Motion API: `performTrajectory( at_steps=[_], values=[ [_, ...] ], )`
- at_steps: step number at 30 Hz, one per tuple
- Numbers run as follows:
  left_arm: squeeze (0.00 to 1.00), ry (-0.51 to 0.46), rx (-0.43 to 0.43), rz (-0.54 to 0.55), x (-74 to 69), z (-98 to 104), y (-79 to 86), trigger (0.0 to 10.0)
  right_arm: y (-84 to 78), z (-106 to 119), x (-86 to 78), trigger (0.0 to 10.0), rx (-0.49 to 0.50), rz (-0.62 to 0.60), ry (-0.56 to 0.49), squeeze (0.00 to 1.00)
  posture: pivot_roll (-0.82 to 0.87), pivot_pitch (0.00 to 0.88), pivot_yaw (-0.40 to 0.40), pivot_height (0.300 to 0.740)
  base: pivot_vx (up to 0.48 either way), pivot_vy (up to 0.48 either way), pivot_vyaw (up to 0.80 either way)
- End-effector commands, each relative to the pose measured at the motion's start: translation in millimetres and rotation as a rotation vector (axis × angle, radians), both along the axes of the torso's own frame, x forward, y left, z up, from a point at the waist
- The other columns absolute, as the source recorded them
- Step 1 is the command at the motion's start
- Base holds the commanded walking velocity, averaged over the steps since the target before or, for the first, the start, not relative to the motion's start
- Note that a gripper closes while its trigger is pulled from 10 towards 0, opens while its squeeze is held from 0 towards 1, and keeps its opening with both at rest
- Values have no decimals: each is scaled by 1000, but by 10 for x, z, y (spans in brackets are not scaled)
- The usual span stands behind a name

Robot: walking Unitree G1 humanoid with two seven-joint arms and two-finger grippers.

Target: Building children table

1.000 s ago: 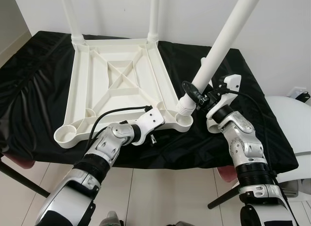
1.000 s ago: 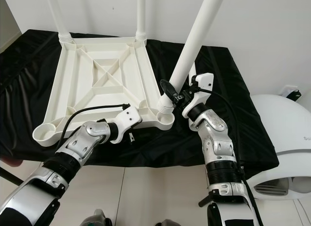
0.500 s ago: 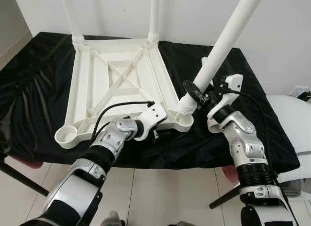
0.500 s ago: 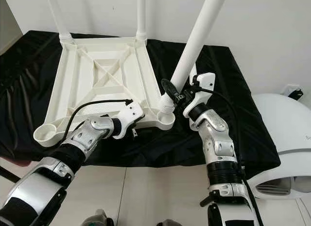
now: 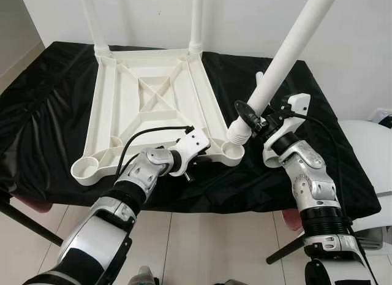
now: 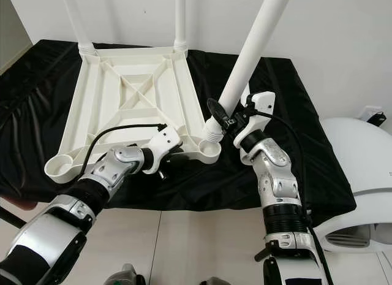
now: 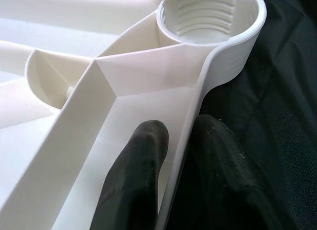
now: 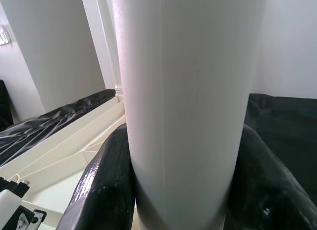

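Left gripper (image 5: 191, 168) at 6 o'clock, fingers (image 7: 133, 180) pinching near rim of upturned tabletop (image 5: 153, 101), one inside, one outside. Tabletop lies underside up on black-draped bench (image 5: 37, 113). Right gripper (image 5: 252, 121) at 4 o'clock clamped round loose leg (image 5: 288, 49), base at near-right socket (image 5: 233, 151). Leg's long axis leans toward 1 o'clock, off socket axis; likely needs standing upright before threading in. Near-left socket (image 5: 82, 169) empty. Two fitted legs (image 5: 196, 21) upright at 12 o'clock.
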State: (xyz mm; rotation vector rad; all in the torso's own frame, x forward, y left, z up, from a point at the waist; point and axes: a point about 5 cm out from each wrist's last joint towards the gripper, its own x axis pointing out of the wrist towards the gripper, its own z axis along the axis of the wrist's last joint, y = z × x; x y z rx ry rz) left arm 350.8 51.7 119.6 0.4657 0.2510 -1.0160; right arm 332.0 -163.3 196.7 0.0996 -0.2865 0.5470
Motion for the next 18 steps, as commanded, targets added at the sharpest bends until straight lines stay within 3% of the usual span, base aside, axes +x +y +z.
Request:
performTrajectory(
  at_steps=[1, 4, 5, 6, 7, 18],
  values=[
    [0, -1, 25, -1, 15, -2, 33, 0, -28, 22, -23, 10000, -4, -6, -18, 0, -37, 14, 8, 740, 0, 0, 0],
    [0, -9, 26, 17, 39, 18, 75, 0, -30, 15, -24, 10000, -9, -1, -15, 0, -34, 13, 6, 740, 0, 0, 0],
    [0, -11, 32, 20, 43, 19, 96, 4510, -30, 11, -25, 10000, -10, 5, -11, 0, -31, 13, 4, 740, 0, 0, 0],
    [0, -11, 32, 20, 43, 19, 96, 4510, -30, 11, -25, 10000, -10, 5, -11, 0, -31, 13, 4, 740, 0, 0, 0],
    [0, -12, 39, 23, 48, 15, 120, 10000, -27, 7, -26, 10000, -10, 12, -7, 0, -30, 13, 4, 740, 0, 0, 0],
    [0, -8, 74, 49, 58, -32, 288, 10000, 34, -82, -79, 10000, -50, 132, 32, 0, -14, 17, -13, 740, 0, 0, 0]
  ],
)
